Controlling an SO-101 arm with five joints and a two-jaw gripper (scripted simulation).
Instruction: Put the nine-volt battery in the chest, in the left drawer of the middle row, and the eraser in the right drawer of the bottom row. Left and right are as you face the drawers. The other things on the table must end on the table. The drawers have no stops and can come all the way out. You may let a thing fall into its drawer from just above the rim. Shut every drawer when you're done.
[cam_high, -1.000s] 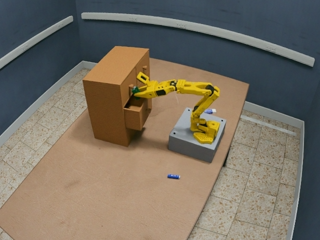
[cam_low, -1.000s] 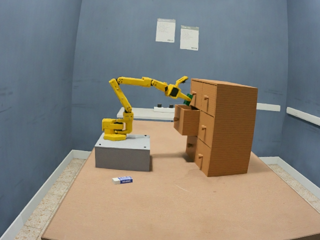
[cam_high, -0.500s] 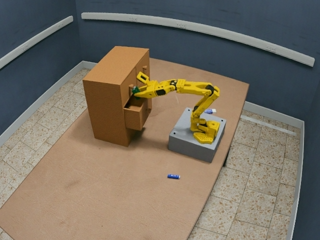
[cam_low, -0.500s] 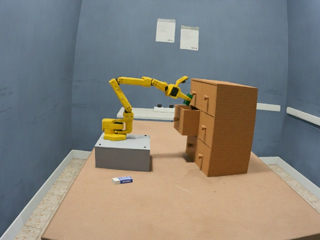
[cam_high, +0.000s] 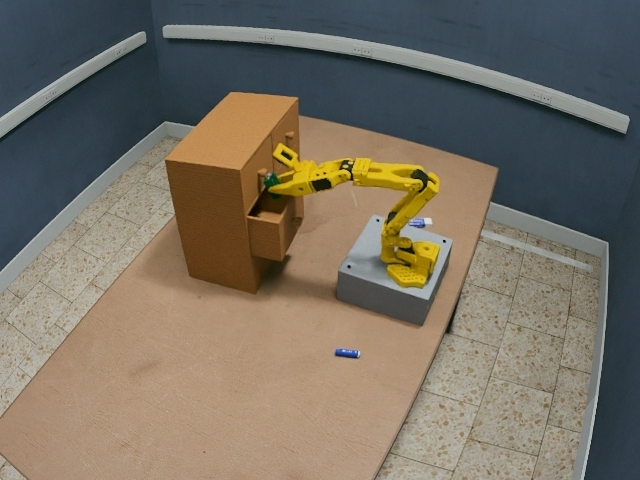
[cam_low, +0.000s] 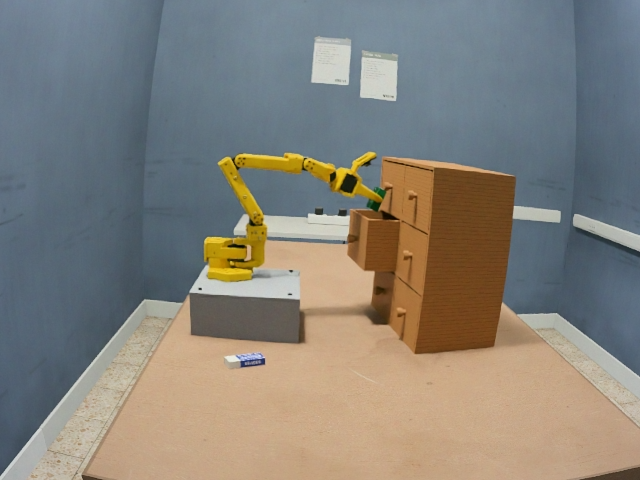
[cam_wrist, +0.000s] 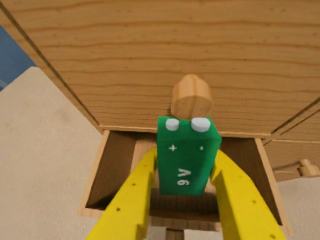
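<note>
Tool (cam_high: 275, 190) (cam_low: 379, 197) (cam_wrist: 184, 172) grips 9V battery (cam_high: 271, 179) (cam_low: 375, 198) (cam_wrist: 186, 160) above open drawer (cam_high: 266, 235) (cam_low: 373, 242) (cam_wrist: 272, 190).

Brown table (cam_high: 206, 372) (cam_low: 361, 423), wooden chest (cam_high: 214, 222) (cam_low: 460, 258), grey robot block (cam_high: 379, 294) (cam_low: 245, 317), eraser (cam_high: 419, 222) (cam_low: 244, 360), blue cylinder (cam_high: 347, 353).

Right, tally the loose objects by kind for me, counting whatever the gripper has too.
Nine-volt battery: 1, held by the gripper above the open drawer
Eraser: 1
Blue cylinder: 1
Total: 3
</note>
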